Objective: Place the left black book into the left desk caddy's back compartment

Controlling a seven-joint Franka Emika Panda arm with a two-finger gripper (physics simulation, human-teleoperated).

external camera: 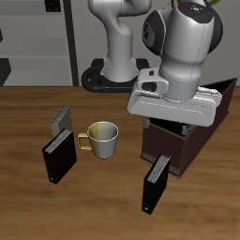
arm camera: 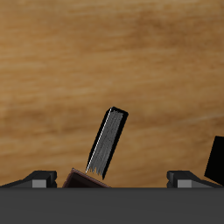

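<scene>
Wrist view shows the left black book standing below my hand, not yet gripped. The hand is open; next, descend over its spine.

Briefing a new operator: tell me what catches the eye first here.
The bulky grey arm dominates, hanging over the maroon caddy. The left black book stands upright between the caddy and the table's front edge, with the gripper open above it. A white mug sits between the caddy and a second black book.
</scene>
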